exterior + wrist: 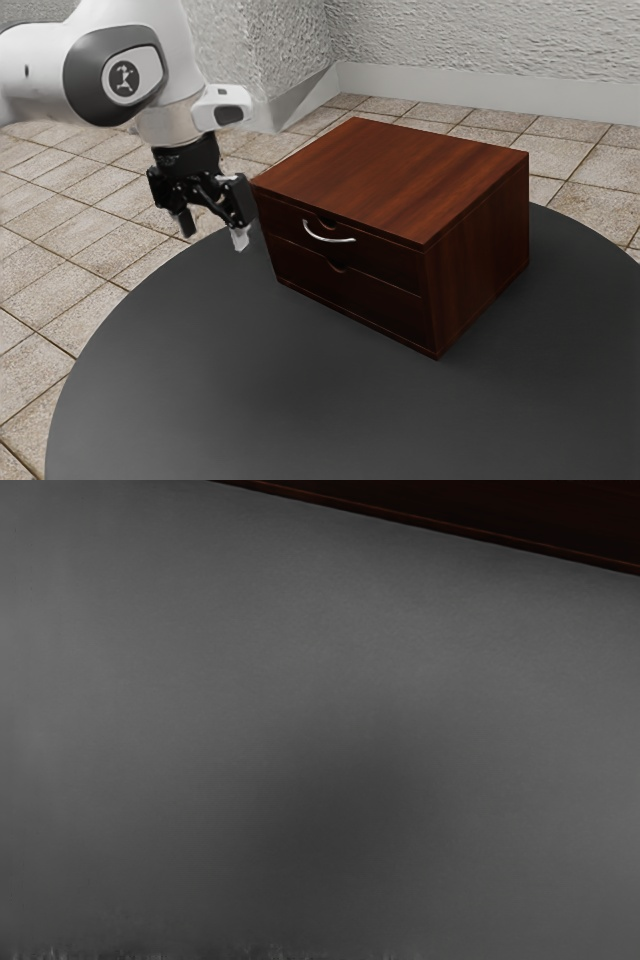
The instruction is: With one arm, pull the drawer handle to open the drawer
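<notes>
- Dark, round bench (300, 400) lies closest to the exterior camera. Its top is matte charcoal, smooth and flat, and the wrist view looks down on it (300, 730) as plain grey.
- Cabinet (400, 190): a boxy block of glossy reddish-brown wood grain with sharp corners. It stands toward the bench's far edge, on the exterior view's right. In the wrist view its lower edge (500, 510) is a dark strip ahead of the hand.
- Arm (110, 70): rounded white shells with grey joint caps. It comes in above the bench's far edge at the exterior view's left.
- Upper drawer (380, 255): a flat wooden front with a small scooped notch at its top. It looks flush with the cabinet, so I judge it not yet opened.
- Gripper (212, 232): black, pointing down, with its two fingers spread and nothing between them. It hangs just beside the cabinet's front corner, apart from it.
- Handle (328, 236): a thin, shiny metal bow, curved and slightly proud of the upper drawer front.
- The step in hand looks like the approach:
  - Move across the drawer front and level with the handle.
  - Set the open fingers either side of the bar at its middle, then close.
  - Pull straight out along the drawer's travel, square to the front, so the slim, slick bar does not slip or the drawer bind.
</notes>
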Available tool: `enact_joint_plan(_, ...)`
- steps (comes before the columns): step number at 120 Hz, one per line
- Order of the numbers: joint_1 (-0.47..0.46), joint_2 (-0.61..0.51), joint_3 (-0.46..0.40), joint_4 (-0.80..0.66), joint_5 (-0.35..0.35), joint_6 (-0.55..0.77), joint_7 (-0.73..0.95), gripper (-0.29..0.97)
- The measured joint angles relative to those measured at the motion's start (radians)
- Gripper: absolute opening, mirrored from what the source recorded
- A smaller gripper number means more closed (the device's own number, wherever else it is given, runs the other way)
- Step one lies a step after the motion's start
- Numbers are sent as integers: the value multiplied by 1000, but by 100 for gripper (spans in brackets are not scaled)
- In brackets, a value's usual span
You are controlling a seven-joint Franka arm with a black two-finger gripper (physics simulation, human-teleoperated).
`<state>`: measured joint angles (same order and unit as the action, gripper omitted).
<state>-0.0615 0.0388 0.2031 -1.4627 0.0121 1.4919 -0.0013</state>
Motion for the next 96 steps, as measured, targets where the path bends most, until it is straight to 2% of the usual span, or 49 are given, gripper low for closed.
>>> enact_joint_plan(13, 69, 0, 1, 0, 1, -9, -1, 68)
enact_joint_plan(24, 92, 0, 0, 0, 1, -13, 0, 68)
enact_joint_plan(36, 76, -3, 2, 6, 0, -18, -1, 68)
enact_joint_plan(47, 46, -11, -5, 127, 2, -51, -4, 68)
enact_joint_plan(57, 21, -16, -21, 167, 1, -76, -30, 68)
enact_joint_plan(70, -15, -17, -41, 176, 0, -96, -149, 68)
enact_joint_plan(96, -80, -16, -61, 178, -42, -102, -504, 68)
